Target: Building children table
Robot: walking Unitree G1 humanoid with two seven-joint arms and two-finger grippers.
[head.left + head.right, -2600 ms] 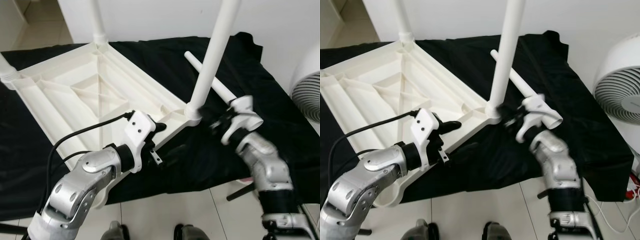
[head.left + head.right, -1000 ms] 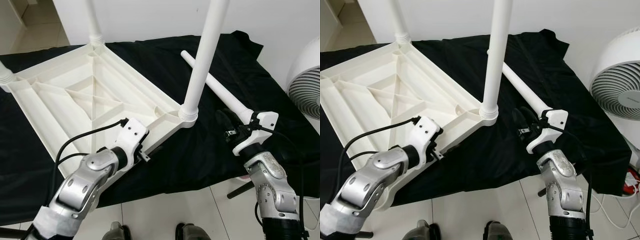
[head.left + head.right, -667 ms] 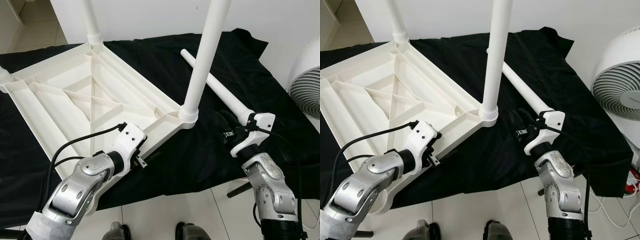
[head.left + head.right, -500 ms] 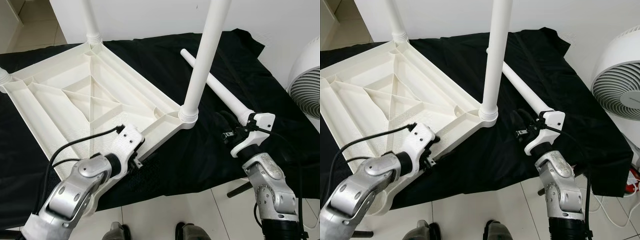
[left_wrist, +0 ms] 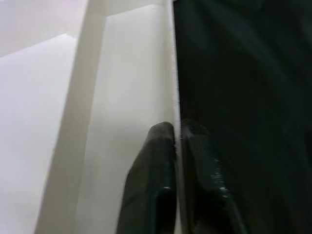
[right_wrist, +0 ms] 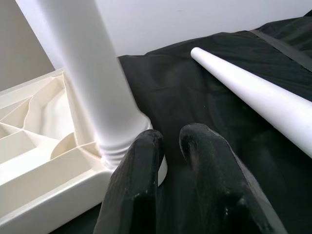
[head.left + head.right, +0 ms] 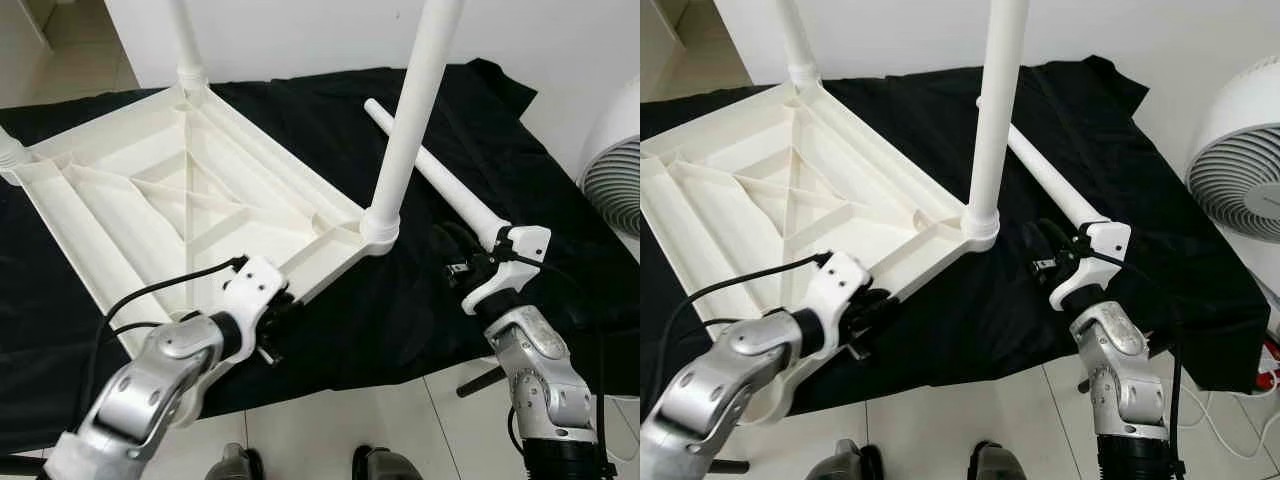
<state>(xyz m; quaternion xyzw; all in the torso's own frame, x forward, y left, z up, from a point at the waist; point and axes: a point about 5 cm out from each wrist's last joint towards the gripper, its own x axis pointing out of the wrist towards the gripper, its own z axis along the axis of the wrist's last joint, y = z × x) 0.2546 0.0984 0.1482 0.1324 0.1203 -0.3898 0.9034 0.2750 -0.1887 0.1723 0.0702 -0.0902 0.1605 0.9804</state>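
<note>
Here the tabletop [image 7: 190,200] lies upside down on the black cloth [image 7: 470,120], ribs up, with legs standing in three of its corner sockets; the nearest fitted leg [image 7: 405,130] rises from the corner towards our right arm. The loose leg [image 7: 430,175] lies flat on the cloth just beyond that corner, pointing away towards the far edge of the cloth. Our left gripper [image 5: 178,141] sits at the tabletop's near edge with its two fingers straddling the thin rim wall, one inside and one outside, pinched onto it. Our right gripper [image 6: 170,141] hovers over the cloth just beside the base of the fitted leg, near the loose leg's thick end, its fingers close together with only a narrow gap and nothing between them. A white fan [image 7: 1240,150] stands off the cloth's right edge. We judge the step in hand to be turning the tabletop by its rim with the left gripper while the right waits. To do it well, we should keep the rim clamp firm, hold the right gripper still, and turn the top clear of it.
</note>
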